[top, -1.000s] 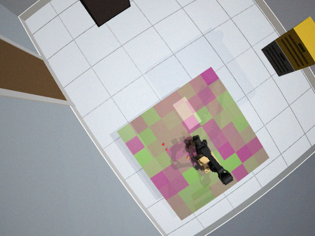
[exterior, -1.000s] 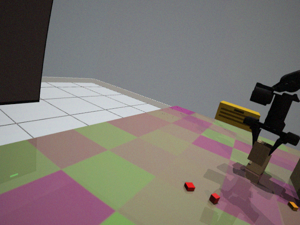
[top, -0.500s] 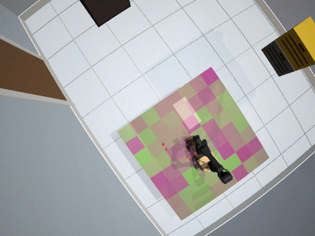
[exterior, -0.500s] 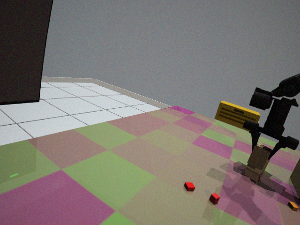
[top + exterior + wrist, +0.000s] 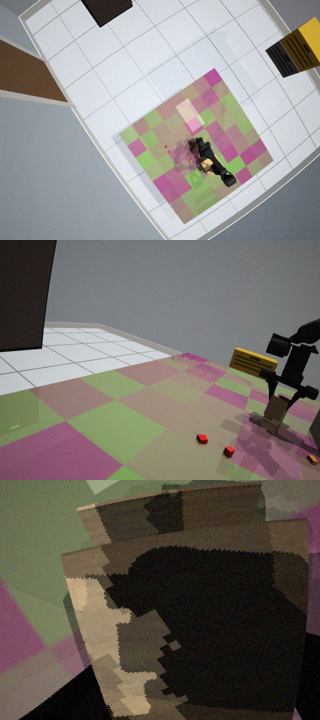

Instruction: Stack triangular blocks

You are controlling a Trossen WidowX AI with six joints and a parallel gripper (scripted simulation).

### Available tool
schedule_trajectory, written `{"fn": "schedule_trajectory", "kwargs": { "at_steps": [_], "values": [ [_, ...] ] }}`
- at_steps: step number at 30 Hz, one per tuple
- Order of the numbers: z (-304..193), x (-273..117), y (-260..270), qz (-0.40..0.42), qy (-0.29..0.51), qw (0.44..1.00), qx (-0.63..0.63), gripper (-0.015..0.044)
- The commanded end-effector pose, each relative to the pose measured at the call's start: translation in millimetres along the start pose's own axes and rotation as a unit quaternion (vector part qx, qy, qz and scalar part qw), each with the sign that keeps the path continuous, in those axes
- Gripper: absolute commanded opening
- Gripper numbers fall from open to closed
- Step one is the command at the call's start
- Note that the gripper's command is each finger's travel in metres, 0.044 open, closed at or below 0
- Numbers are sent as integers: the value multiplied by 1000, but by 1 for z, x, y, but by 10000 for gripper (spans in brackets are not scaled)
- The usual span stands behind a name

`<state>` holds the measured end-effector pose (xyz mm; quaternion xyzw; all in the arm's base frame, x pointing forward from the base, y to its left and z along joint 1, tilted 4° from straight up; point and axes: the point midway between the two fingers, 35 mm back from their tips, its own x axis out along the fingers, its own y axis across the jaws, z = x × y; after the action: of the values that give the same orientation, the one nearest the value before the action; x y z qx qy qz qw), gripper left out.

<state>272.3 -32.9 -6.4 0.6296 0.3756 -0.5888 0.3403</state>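
Note:
My gripper [image 5: 279, 402] is shut on a tan wooden triangular block [image 5: 276, 409] [image 5: 135, 635], held tilted between the fingers, with a broad face toward the wrist camera. The other triangular block [image 5: 270, 426] [image 5: 220, 511] is low on the table, just beneath the held one. In the exterior view the two overlap; in the wrist view only a strip of the lower block shows past the held block's upper edge. Whether they touch, and how their sloped faces and ends line up, I cannot tell. In the top view the arm hides both blocks.
Two small red pieces [image 5: 165, 146] [image 5: 202, 438] lie on the patchwork table top [image 5: 170, 124] [image 5: 113, 418]. A small orange piece [image 5: 190, 160] [image 5: 312, 459] lies nearer the arm's wooden base [image 5: 206, 163]. A dark upright surface [image 5: 315, 427] stands at the right edge in the exterior view.

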Motion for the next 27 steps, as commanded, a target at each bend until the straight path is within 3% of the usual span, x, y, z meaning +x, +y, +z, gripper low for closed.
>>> {"fn": "schedule_trajectory", "kwargs": {
  "at_steps": [1, 27],
  "values": [
    [-2, 0, 0, 1, 3, 1000, -3, 0],
    [4, 13, 0, 1, 3, 1000, -3, 0]
  ]
}}
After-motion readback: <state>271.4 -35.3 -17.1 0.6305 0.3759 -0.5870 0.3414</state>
